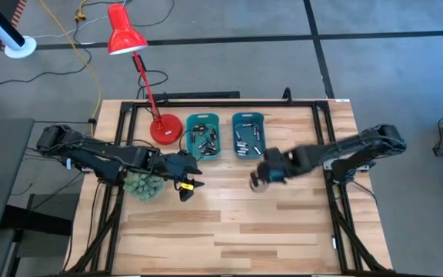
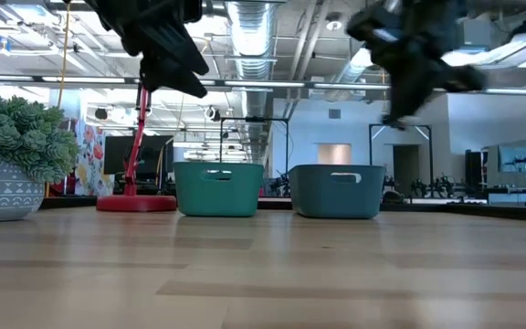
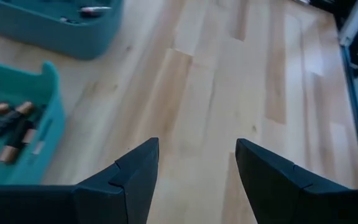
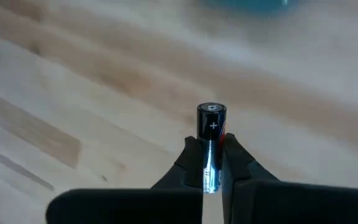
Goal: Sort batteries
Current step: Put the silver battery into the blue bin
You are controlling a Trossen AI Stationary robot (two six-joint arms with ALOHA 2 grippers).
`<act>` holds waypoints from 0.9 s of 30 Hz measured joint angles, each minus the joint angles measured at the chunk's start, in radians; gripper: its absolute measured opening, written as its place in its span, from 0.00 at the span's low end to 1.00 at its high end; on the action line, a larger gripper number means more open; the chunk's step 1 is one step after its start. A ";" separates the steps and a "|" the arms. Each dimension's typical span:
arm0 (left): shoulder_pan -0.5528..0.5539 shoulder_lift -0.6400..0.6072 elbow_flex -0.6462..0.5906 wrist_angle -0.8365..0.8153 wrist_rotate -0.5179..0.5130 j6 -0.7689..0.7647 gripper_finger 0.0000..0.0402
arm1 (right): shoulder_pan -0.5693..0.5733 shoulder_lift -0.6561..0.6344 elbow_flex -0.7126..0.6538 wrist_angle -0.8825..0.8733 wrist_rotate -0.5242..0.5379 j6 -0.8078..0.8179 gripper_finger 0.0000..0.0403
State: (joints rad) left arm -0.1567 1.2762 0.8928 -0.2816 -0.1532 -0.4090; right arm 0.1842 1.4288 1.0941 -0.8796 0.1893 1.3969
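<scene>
Two teal bins stand side by side at the table's far middle, the left bin (image 1: 203, 135) and the right bin (image 1: 247, 134). Each holds several small batteries (image 1: 204, 141). My right gripper (image 1: 258, 181) hangs above the wood just near of the right bin, shut on one black battery (image 4: 211, 130). My left gripper (image 1: 188, 185) hovers open with nothing between its fingers, near of the left bin and beside the plant. In the left wrist view it (image 3: 197, 149) looks past copper-ended batteries (image 3: 11, 127) in a bin. My right gripper pinches the black battery's body (image 4: 211, 163) between its two fingertips. The battery lies along the fingers, and its plus end (image 4: 212, 111) sticks out past their tips. The fingers slant steeply down, and the battery is lifted clear of the table.
A red desk lamp stands with its base (image 1: 165, 128) left of the bins. A green spiky plant (image 1: 144, 185) in a patterned pot (image 2: 5, 194) sits close to my left gripper. Bare wood (image 1: 244, 231) spreads over the near half of the table.
</scene>
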 joint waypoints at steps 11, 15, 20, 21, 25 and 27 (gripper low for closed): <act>0.191 0.000 0.000 0.008 0.035 0.009 0.49 | -0.488 0.013 0.091 0.174 -0.132 -0.637 0.04; 0.250 0.000 0.000 0.012 0.040 -0.008 0.48 | -0.604 0.081 0.092 0.202 -0.227 -0.780 0.04; 0.295 0.000 0.000 0.036 0.040 -0.049 0.48 | -0.658 0.241 0.115 0.201 -0.300 -0.936 0.04; 0.298 0.000 0.000 0.040 0.040 -0.057 0.48 | -0.663 0.272 0.130 0.194 -0.301 -0.962 0.04; 0.300 0.000 0.000 0.053 0.042 -0.065 0.48 | -0.680 0.385 0.205 0.168 -0.301 -1.048 0.04; 0.300 0.000 0.000 0.055 0.042 -0.066 0.48 | -0.687 0.431 0.241 0.167 -0.301 -1.070 0.04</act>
State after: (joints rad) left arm 0.1436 1.2762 0.8932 -0.2268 -0.1116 -0.4751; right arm -0.5025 1.8598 1.3348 -0.7122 -0.1120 0.3274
